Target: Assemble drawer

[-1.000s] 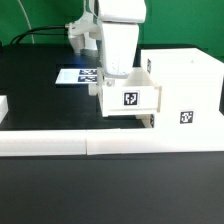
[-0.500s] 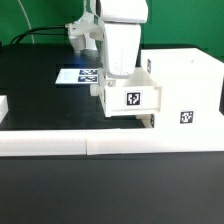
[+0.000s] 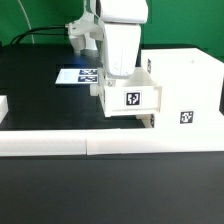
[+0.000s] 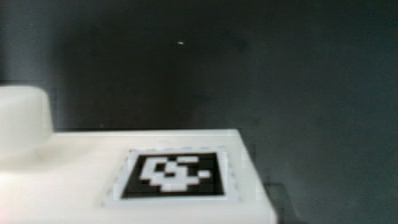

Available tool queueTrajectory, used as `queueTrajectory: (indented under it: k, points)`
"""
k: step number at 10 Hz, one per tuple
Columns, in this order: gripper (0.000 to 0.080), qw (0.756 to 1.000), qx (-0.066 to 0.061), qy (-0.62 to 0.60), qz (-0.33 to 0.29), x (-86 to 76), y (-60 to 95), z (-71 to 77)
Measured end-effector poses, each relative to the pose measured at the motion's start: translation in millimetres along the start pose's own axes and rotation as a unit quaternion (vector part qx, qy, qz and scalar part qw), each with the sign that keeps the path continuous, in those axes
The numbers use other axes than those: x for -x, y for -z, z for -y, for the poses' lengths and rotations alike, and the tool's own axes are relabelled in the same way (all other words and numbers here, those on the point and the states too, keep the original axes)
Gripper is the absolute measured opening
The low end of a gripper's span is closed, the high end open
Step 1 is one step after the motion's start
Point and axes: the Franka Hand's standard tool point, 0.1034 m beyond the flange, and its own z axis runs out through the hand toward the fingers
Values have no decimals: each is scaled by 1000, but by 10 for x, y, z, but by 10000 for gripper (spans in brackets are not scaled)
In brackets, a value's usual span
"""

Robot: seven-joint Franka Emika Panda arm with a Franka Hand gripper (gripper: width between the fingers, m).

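Observation:
In the exterior view my gripper [image 3: 118, 78] reaches down from the white arm onto a shallow white drawer tray [image 3: 132, 98] with a square tag on its face. The tray hangs a little above the table, its far side against the tall white box housing [image 3: 185, 85] on the exterior view's right. My fingertips are hidden behind the tray's wall. The wrist view shows a flat white tagged face of the tray [image 4: 173, 172] close up, with a rounded white part [image 4: 18, 115] beside it. No fingers show there. A second tray is not clearly visible.
The long low white border wall [image 3: 100, 143] runs across the front. The marker board [image 3: 78, 76] lies on the black table left of the gripper in the exterior view. A small white piece [image 3: 3, 106] sits at the exterior view's left edge. A small white part [image 3: 148, 121] shows under the held tray.

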Motion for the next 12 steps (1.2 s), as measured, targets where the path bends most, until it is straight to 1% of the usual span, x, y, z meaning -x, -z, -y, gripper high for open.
queueTrajectory:
  k: [4,5,9,11,12]
  points:
    - [44,1000,1,6,-1,-65,7,-8]
    - [44,1000,2,2,-1,-11,5,-8]
    - [44,1000,1,-2,-1,-5,3,-6]
    - [44,1000,3,-17,-2,-99,22,-30]
    - [44,1000,3,-27,-2,-122,25,-32]
